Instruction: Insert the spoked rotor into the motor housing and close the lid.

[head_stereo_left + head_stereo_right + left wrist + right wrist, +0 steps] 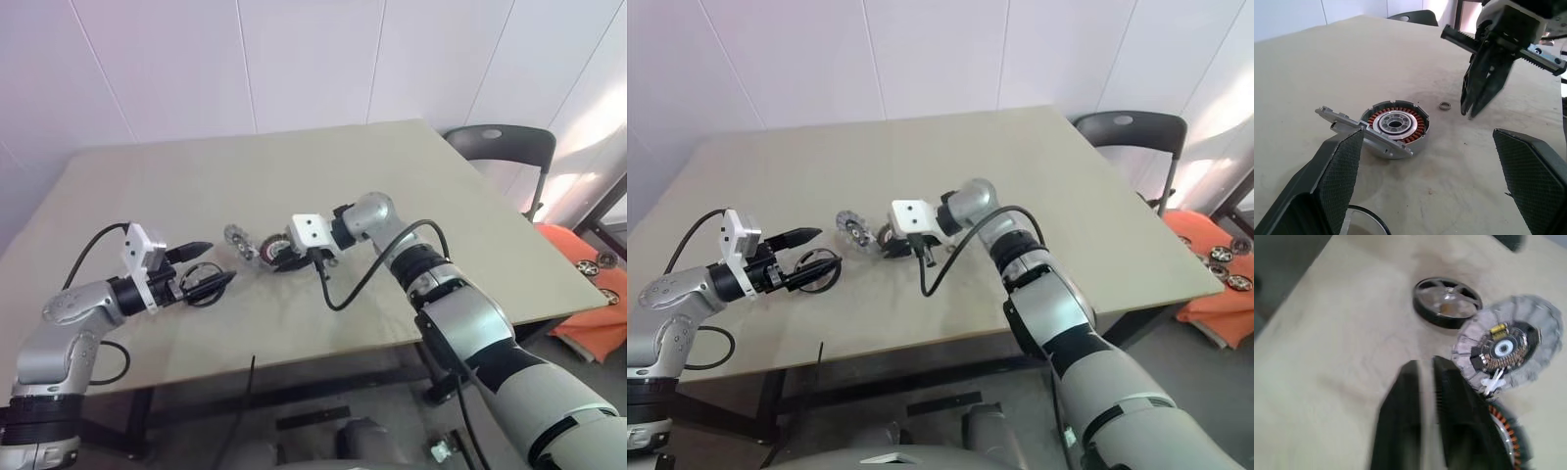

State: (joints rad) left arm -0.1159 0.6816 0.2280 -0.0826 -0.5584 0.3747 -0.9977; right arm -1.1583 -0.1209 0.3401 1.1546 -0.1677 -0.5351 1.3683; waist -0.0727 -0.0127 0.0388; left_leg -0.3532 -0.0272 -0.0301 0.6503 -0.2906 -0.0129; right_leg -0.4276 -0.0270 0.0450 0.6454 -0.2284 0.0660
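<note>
The motor housing (1396, 125), with its ring of copper windings, lies open near the middle of the table. The lid (1506, 345) leans tilted against it, inner face showing. On the table by my left gripper (220, 262) lies the spoked rotor (1447, 301), a dark ring; that gripper is open, its fingers (1342, 176) spread wide and pointing at the housing. My right gripper (1468, 112) hovers just above the table on the housing's near side, fingers together and holding nothing.
A small metal bearing ring (1444, 105) lies on the table next to the housing, near the right fingertips. The table (470, 245) has free room all round. A dark chair (500, 147) stands behind its right corner, and an orange mat (588, 294) with parts lies on the floor.
</note>
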